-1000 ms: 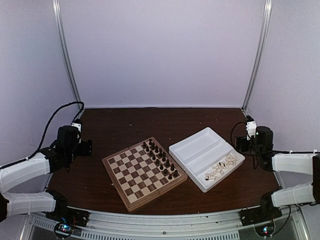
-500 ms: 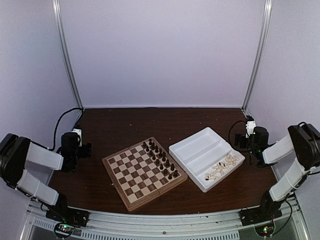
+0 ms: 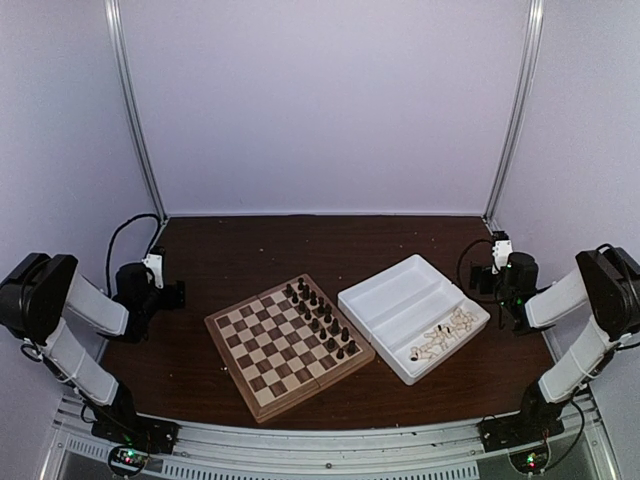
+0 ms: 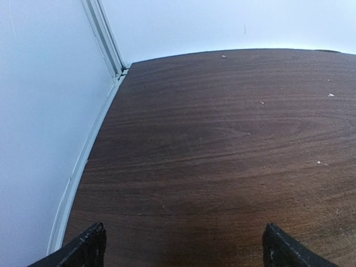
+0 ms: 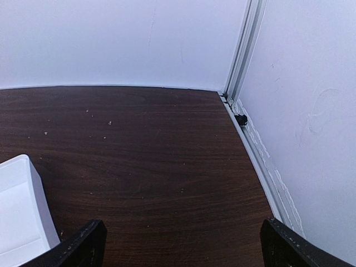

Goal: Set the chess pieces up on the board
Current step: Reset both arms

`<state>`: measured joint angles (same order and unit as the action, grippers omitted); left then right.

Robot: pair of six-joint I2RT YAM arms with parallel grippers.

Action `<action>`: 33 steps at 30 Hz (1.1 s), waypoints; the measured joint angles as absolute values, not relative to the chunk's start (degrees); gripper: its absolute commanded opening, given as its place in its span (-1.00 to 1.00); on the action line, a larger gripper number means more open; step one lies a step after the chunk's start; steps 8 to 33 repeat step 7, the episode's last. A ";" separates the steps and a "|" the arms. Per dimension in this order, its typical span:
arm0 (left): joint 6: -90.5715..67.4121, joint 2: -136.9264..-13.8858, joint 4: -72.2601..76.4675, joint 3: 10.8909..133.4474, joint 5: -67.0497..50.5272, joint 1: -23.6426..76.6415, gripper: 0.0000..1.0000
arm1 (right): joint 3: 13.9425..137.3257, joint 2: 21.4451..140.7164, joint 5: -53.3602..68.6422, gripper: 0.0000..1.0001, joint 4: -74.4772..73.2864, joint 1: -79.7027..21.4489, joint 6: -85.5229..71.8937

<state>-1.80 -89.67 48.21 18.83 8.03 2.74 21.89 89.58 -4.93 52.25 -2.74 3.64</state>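
Note:
The checkered wooden board (image 3: 288, 346) lies in the middle of the table. Several dark chess pieces (image 3: 320, 320) stand in two rows along its right edge. Pale cream pieces (image 3: 443, 337) lie in a heap in the near compartment of a white tray (image 3: 400, 290) right of the board. My left gripper (image 3: 172, 296) is low at the far left, open and empty; in the left wrist view (image 4: 183, 250) only bare table lies between its fingertips (image 4: 89, 245). My right gripper (image 3: 480, 285) is at the far right, open and empty; in the right wrist view (image 5: 181, 245) it hangs over bare table.
White walls with aluminium corner posts (image 3: 135, 110) (image 3: 515, 110) close in the table. The left wall rail (image 4: 83, 161) runs close beside my left gripper. The right wall rail (image 5: 261, 161) runs beside my right gripper, and the tray's corner (image 5: 22, 211) shows at the left.
Both arms have folded back from a stretched pose, their elbows now raised at the sides. The left wrist has shifted slightly further left. Board, pieces and tray have not moved.

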 measured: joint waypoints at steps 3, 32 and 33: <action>-1.78 -89.67 48.25 19.03 7.09 2.72 0.95 | 21.89 89.58 -4.93 1.00 52.27 -2.74 3.66; -1.76 -89.67 48.25 19.07 6.35 2.72 0.95 | 21.98 89.58 -4.91 1.00 52.27 -2.74 3.66; -1.76 -89.67 48.25 19.07 6.35 2.72 0.95 | 21.98 89.58 -4.91 1.00 52.27 -2.74 3.66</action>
